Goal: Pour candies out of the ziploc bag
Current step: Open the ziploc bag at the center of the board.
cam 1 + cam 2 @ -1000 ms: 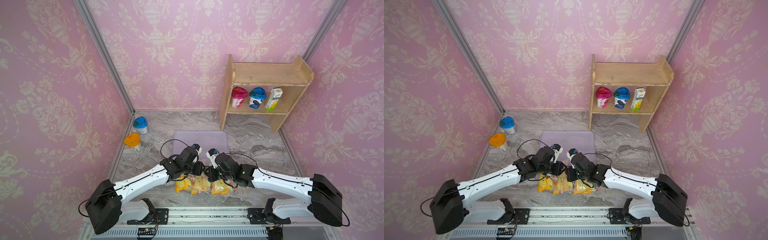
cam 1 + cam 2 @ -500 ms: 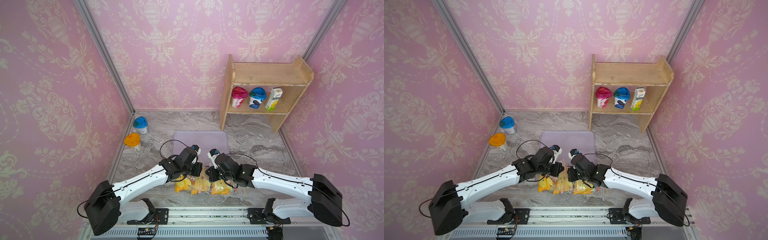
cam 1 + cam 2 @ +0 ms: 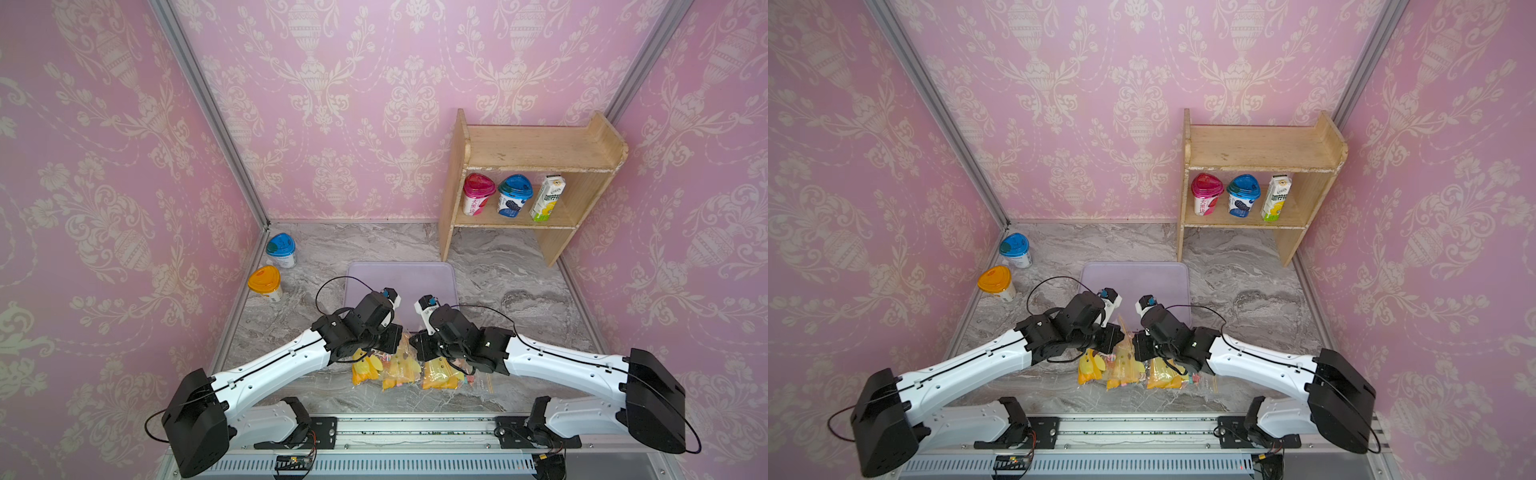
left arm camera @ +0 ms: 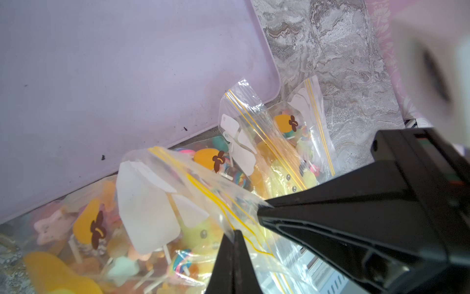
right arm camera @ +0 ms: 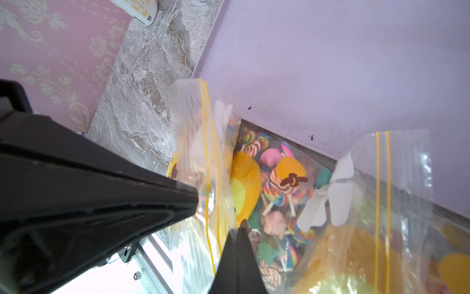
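The clear ziploc bag (image 3: 405, 368) (image 3: 1125, 368) with yellow zip lines lies on the marble table near the front edge, its top reaching the lilac tray (image 3: 401, 278). Inside it are the candies (image 5: 279, 188) (image 4: 89, 224): swirled lollipops on white sticks, and orange, pink and green sweets. My left gripper (image 3: 395, 336) (image 4: 235, 233) is shut on the bag's film by a zip line. My right gripper (image 3: 416, 340) (image 5: 239, 230) is shut on the film opposite. The two tips almost meet above the bag.
A wooden shelf (image 3: 536, 145) at the back right holds a pink cup, a blue cup and a carton. A blue-lidded cup (image 3: 281, 249) and an orange-lidded cup (image 3: 266, 283) stand by the left wall. The metal rail (image 3: 415, 428) runs along the front.
My left gripper has closed on the bag's film. The right gripper stays shut on it, and both arms have barely shifted.
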### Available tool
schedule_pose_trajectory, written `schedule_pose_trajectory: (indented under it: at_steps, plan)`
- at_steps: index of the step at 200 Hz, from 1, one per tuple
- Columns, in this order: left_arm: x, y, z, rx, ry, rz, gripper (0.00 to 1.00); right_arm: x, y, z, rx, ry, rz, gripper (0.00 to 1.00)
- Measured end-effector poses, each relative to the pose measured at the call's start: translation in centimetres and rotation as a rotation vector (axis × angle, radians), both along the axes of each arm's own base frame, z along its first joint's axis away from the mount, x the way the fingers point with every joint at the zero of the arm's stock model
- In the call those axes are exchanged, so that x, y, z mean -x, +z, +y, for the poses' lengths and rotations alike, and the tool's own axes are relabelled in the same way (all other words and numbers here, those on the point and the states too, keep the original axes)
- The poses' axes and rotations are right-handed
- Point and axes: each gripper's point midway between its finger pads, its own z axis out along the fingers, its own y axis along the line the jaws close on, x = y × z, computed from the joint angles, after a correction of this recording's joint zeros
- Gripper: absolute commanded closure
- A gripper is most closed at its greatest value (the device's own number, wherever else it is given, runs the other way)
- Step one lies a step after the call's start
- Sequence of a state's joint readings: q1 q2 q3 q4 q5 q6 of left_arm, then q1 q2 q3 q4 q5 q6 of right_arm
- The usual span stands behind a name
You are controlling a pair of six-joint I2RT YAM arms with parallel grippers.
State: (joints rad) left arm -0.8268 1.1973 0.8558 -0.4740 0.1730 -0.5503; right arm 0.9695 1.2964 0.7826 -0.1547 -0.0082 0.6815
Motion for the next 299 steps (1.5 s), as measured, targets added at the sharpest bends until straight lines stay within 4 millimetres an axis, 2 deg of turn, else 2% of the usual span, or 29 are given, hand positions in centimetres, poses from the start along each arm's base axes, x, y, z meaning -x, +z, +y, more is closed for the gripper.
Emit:
schedule_pose_trajectory:
  at_steps: [57,85,116,175,203,270,299]
  plan:
    - [0.2,0.6,0.4,-0.043,-0.037,-0.013,1.00,-0.2,0.5,0.1,-0.008,-0.005,-0.013,1.00]
    - [0.6,0.1,1.6,-0.112,-0.041,-0.002,1.00,-0.8,-0.6,-1.8,0.071,-0.064,-0.012,1.00]
    - [0.9,0.4,2.2,-0.143,-0.047,-0.001,1.00,-0.8,-1.1,-2.4,0.105,-0.079,-0.010,1.00]
    - [0.9,2.7,2.3,-0.124,-0.059,-0.035,1.00,-0.7,-1.0,-2.5,0.119,-0.071,-0.009,0.98]
    - [0.7,3.7,2.8,-0.148,-0.072,-0.040,1.00,-1.1,0.1,-2.0,0.125,-0.059,-0.019,0.94]
    - [0.8,4.2,3.5,-0.215,-0.101,-0.008,1.00,-0.7,0.1,-2.5,0.153,-0.053,-0.010,0.86]
    - [0.8,4.6,3.4,-0.213,-0.103,-0.011,1.00,-0.3,0.6,-2.1,0.155,-0.038,-0.013,0.84]
